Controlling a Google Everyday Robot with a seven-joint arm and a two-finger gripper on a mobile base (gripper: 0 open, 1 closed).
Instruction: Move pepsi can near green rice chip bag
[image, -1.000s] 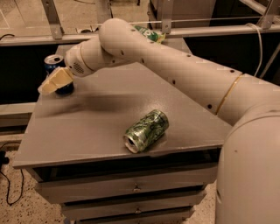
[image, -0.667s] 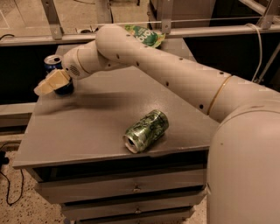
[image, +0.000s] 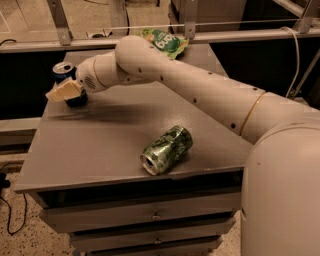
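Note:
The pepsi can (image: 64, 70), dark blue with a silver top, stands upright at the table's far left edge. My gripper (image: 67, 93) is right at the can, its beige end covering the can's lower front. I cannot tell whether it grips the can. The green rice chip bag (image: 166, 40), bright green with white lettering, lies at the back of the table, partly hidden behind my arm (image: 200, 95). The arm stretches from the right across the table to the can.
A green patterned can (image: 166, 150) lies on its side near the front edge of the grey table (image: 95, 150). Drawers (image: 150, 215) sit under the tabletop. A metal rail (image: 240, 36) runs behind the table.
The gripper has stayed at the pepsi can with only a slight shift. The arm has moved a little, so more of the green bag shows behind it.

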